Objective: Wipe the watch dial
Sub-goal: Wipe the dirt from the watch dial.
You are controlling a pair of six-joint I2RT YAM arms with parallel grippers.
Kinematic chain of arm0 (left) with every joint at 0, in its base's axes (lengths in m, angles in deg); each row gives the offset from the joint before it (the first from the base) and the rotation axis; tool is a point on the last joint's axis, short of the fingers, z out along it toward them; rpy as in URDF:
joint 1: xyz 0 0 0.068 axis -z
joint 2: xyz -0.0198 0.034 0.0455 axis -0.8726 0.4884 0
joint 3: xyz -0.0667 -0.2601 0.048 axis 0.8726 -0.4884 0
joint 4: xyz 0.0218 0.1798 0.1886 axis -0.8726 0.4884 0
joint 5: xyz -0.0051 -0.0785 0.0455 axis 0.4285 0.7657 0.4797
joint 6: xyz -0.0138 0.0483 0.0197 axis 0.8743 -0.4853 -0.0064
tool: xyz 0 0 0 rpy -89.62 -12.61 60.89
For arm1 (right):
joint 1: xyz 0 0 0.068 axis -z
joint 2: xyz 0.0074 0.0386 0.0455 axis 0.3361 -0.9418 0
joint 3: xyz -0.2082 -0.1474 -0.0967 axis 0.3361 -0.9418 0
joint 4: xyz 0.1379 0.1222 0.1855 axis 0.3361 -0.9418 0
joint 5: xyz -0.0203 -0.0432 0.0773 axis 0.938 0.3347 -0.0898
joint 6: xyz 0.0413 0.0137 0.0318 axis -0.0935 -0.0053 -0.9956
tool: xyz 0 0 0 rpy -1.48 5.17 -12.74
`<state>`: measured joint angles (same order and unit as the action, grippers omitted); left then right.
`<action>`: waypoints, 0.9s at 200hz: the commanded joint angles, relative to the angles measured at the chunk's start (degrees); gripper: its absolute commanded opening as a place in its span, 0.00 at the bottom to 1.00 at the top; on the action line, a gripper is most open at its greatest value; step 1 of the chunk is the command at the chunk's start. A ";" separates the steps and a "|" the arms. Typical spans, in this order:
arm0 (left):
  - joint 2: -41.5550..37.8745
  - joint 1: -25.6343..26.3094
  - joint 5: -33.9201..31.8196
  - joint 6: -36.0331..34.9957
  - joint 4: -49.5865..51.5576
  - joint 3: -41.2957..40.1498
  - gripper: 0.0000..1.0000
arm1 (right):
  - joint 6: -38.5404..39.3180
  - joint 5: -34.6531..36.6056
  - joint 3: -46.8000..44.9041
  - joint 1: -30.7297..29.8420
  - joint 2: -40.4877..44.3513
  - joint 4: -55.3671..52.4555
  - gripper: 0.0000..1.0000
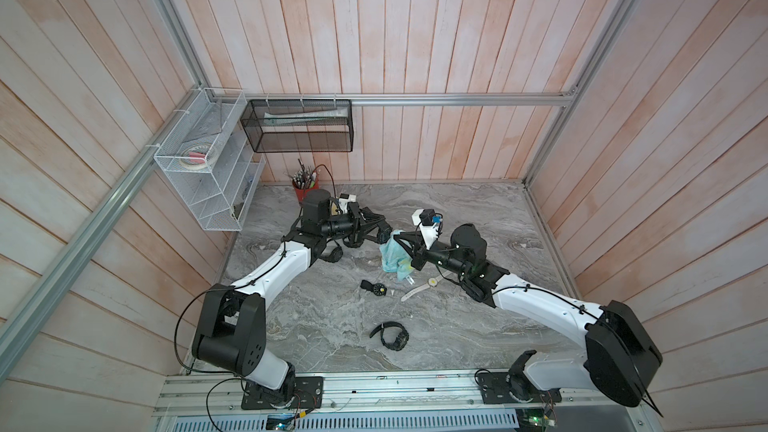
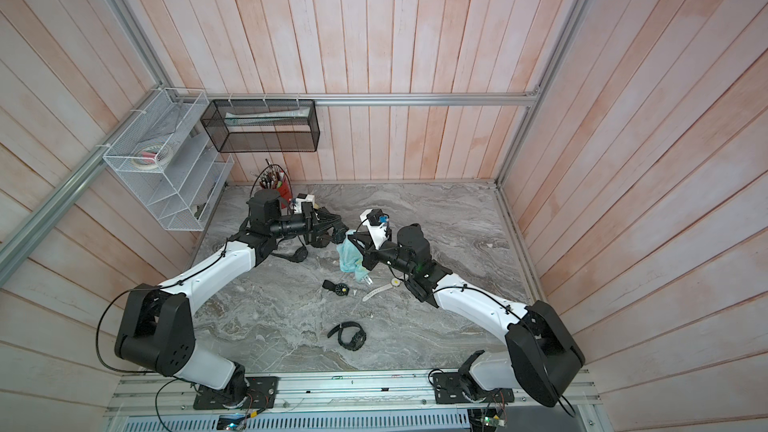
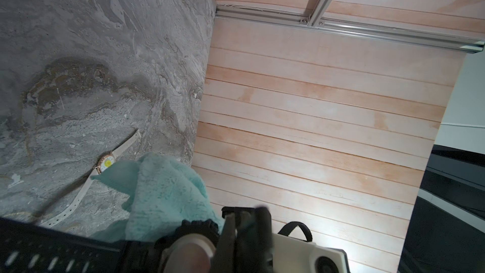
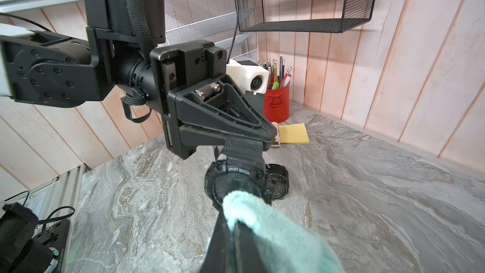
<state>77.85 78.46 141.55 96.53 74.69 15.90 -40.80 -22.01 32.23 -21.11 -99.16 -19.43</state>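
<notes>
My left pincer (image 4: 268, 137) clamps the black sport watch (image 4: 237, 179) by its strap above the desk (image 4: 380, 193), toward its back edge, while my right pincer (image 4: 234, 228) grips the teal cloth (image 4: 278, 235), tip against the dial: wiping under way, I judge, not finished.

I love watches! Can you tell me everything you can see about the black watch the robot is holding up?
The black watch is chunky and looks like plastic or rubber, with a round dark dial, pale letters reading SPORT WATCH on its rim, and a ribbed strap. It hangs above the table, its strap pinched in the shut left end effector. A fluffy teal cloth, gripped by the right end effector, covers the dial's lower part and seems to touch it.
</notes>
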 commanded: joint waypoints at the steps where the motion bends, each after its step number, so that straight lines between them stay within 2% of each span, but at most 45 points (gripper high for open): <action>1: -1.58 0.57 -1.24 -2.58 1.72 1.57 0.00 | 0.42 -0.87 2.08 -0.99 -1.53 3.83 0.00; 34: -1.41 1.53 -1.39 -2.70 1.77 2.18 0.00 | 1.78 2.33 4.08 -2.45 -3.60 1.53 0.00; 129: -1.94 3.10 -1.12 -2.03 1.11 1.72 0.00 | -0.97 24.01 8.05 -4.51 -7.51 -1.72 0.00; 180: -1.69 3.18 -0.99 -2.09 1.09 1.70 0.00 | -2.25 26.24 9.89 -4.50 -8.73 -4.85 0.00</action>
<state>77.80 79.84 134.07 94.69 75.24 16.62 -41.65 -2.82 39.59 -26.73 -106.79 -24.11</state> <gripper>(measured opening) 0.067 0.053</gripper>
